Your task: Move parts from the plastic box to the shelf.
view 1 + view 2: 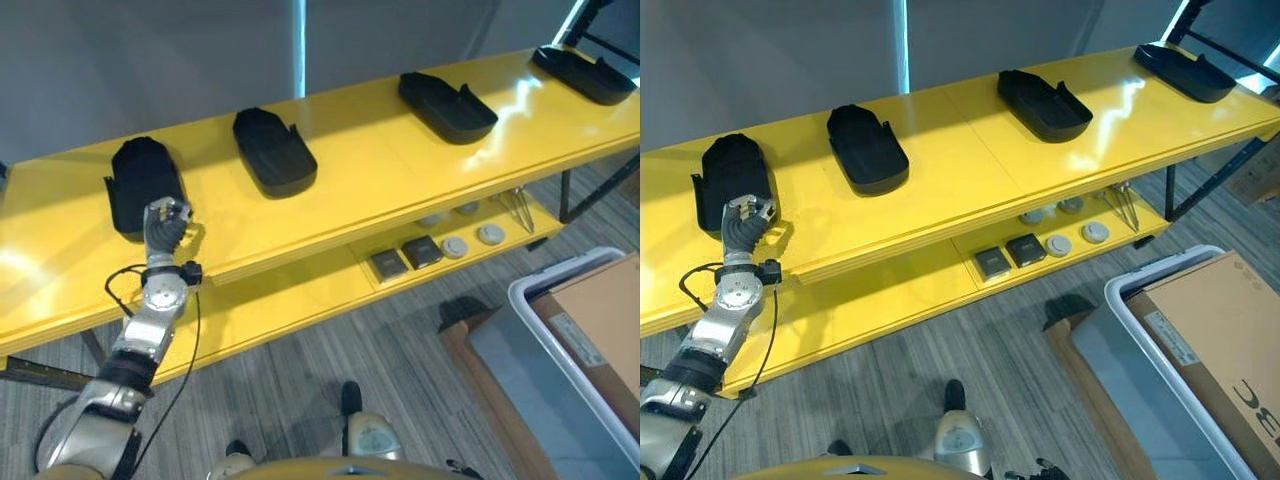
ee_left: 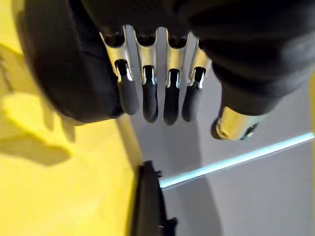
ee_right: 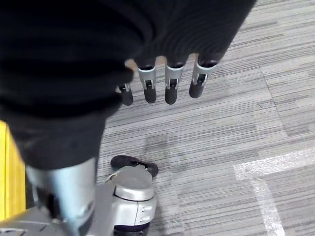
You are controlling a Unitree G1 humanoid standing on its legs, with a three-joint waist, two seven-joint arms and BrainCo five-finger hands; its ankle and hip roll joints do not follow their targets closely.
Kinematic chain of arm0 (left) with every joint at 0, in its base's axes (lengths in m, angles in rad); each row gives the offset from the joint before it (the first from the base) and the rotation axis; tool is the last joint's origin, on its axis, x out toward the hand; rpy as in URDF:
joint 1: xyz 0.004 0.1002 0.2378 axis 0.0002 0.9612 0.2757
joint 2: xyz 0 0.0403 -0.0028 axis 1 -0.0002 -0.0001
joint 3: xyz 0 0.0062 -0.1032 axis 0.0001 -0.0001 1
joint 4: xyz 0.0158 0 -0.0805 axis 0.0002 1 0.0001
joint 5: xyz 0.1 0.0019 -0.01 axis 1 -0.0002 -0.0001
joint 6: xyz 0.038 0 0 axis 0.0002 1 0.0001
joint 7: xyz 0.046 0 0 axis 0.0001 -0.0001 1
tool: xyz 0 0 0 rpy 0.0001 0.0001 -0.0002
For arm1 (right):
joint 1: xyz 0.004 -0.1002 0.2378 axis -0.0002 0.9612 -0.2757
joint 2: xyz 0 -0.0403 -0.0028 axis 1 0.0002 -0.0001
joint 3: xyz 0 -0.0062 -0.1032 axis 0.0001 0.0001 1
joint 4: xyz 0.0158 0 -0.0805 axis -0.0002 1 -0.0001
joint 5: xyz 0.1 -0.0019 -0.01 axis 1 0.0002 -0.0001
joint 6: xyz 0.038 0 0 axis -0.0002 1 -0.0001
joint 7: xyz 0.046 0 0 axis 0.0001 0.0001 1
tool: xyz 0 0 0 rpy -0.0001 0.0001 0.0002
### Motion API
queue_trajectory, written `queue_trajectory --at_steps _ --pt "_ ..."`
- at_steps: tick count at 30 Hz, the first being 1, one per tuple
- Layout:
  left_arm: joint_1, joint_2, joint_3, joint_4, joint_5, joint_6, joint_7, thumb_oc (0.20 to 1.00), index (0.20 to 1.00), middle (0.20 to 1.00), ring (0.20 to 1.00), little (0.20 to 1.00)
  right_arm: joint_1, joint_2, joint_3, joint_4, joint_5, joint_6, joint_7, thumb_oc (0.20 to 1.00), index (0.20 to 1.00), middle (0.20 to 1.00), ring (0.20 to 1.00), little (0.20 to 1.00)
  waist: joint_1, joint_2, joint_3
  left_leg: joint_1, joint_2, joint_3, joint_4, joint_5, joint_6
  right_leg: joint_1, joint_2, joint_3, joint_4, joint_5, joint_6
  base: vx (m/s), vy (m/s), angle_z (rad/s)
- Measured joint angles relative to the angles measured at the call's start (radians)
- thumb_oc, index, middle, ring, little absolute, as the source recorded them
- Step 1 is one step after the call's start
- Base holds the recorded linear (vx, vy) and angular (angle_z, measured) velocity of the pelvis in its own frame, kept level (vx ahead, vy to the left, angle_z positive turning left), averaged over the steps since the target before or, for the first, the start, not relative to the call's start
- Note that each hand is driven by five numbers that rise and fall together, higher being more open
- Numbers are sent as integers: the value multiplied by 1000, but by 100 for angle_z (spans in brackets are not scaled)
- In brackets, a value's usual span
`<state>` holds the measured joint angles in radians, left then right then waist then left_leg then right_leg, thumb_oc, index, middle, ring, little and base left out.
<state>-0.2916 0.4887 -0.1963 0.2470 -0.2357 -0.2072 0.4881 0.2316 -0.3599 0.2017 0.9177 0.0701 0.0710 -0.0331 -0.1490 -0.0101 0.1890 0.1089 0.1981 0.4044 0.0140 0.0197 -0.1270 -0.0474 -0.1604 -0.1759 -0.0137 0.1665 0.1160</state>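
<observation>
Four black parts (image 1: 275,152) shelved, left robot hand (image 1: 165,222) seemingly empty-fingered

left arm stretched forward, left hand (image 1: 165,225) raised, fingers (image 2: 150,101) relaxed, holding nothing. right hand (image 3: 162,83) hangs low, fingers loosely open.

A grey wall (image 1: 200,50) is seen behind, split by a pale vertical strip of light (image 1: 299,45). The floor (image 1: 400,350) is covered in grey striped carpet.
</observation>
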Motion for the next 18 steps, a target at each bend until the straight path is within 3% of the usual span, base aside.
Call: queue_trajectory --at_steps 3,6,10,12,18 --pt "100 -20 27 -131 -77 -19 -69 1000 1000 1000 1000 1000 2 18 -6 0 0 2 -3 1000 1000 1000 1000 1000 31 14 -21 3 -2 -23 -2 0 0 21 -2 -19 -10 -1 1 -42 -3 19" --pt "252 -94 51 -157 -290 -18 -219 1000 1000 1000 1000 1000 3 22 -28 8 -26 6 -26 1000 1000 1000 1000 1000 109 47 -63 2 -15 -57 -12 4 5 46 -18 -55 -14 -14 16 -88 -11 36" --pt "353 -89 58 -155 -353 -5 -314 1000 1000 1000 1000 1000 6 24 -17 8 -39 24 -40 1000 1000 1000 1000 1000 141 36 -79 -4 -17 -80 -34 18 3 49 -20 -79 -18 -18 10 -32 4 20" --pt "421 -79 65 -73 -409 -6 -373 1000 1000 1000 1000 1000 -9 29 -16 20 -38 27 -44 1000 1000 1000 1000 1000 172 34 -83 -13 -17 -107 -36 21 4 57 -23 -99 -17 -20 9 -44 8 25" --pt "581 -83 77 108 -511 42 -510 1000 1000 1000 1000 1000 -14 27 -18 41 -35 39 -43 1000 1000 1000 1000 1000 205 35 -84 -24 -18 -132 -37 27 12 67 -27 -126 -17 -25 12 -34 12 16"
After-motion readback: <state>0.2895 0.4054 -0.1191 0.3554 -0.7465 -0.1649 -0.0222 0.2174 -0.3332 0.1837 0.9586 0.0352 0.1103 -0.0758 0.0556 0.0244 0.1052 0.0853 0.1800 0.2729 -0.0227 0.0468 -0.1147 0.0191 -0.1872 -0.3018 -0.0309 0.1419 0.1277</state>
